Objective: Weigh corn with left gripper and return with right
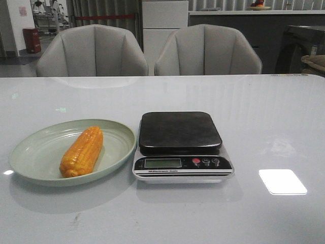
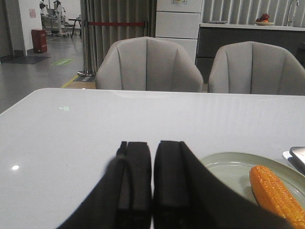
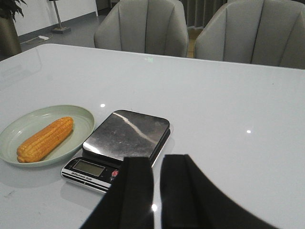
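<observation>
The orange-yellow corn [image 1: 82,151] lies in a pale green oval plate [image 1: 30,152] on the white table, left of the scale [image 1: 180,133], whose black platform is bare. Neither gripper shows in the front view. In the left wrist view my left gripper [image 2: 152,143] is shut and empty, well above the table, with the plate [image 2: 228,167] and corn [image 2: 276,193] just beside it. In the right wrist view my right gripper [image 3: 157,160] is shut and empty, above the table near the scale [image 3: 126,133]. The corn [image 3: 45,139] lies beyond it in the plate [image 3: 81,117].
Two grey chairs [image 1: 94,51] [image 1: 208,50] stand behind the table's far edge. The scale's display and buttons [image 1: 162,163] face the front edge. A bright light reflection [image 1: 282,181] lies on the table at the right.
</observation>
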`<action>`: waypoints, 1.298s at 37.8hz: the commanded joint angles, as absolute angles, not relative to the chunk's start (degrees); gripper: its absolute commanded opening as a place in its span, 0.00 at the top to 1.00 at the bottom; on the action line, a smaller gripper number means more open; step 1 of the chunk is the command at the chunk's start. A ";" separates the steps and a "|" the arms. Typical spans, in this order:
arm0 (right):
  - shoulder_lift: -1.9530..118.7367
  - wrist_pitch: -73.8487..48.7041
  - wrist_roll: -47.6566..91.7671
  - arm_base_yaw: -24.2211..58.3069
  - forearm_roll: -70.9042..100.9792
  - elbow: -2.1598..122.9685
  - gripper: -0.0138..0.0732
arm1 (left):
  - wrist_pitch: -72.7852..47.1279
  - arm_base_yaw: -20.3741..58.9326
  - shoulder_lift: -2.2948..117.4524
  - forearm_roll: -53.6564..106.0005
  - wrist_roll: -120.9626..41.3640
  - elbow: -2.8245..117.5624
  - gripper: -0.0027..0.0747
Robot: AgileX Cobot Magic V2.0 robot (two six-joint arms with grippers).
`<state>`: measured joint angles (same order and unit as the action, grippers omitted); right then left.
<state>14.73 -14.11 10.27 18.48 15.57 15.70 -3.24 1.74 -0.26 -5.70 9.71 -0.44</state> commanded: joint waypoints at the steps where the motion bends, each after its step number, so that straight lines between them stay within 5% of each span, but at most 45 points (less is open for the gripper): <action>1: 15.17 -9.76 10.58 18.18 15.89 17.23 0.60 | 1.56 1.59 -1.39 -5.11 9.76 -2.21 0.82; 25: 14.66 -7.41 10.58 14.50 9.13 14.33 0.60 | 1.56 1.59 -1.39 -5.11 9.76 -2.21 0.82; 34: 6.13 1.60 7.64 5.16 5.04 5.30 0.60 | 1.56 1.59 -1.39 -5.11 9.76 -2.21 0.82; 49: -1.62 5.00 1.49 4.23 1.88 -2.06 0.60 | 1.56 1.59 -1.39 -5.11 9.76 -2.21 0.82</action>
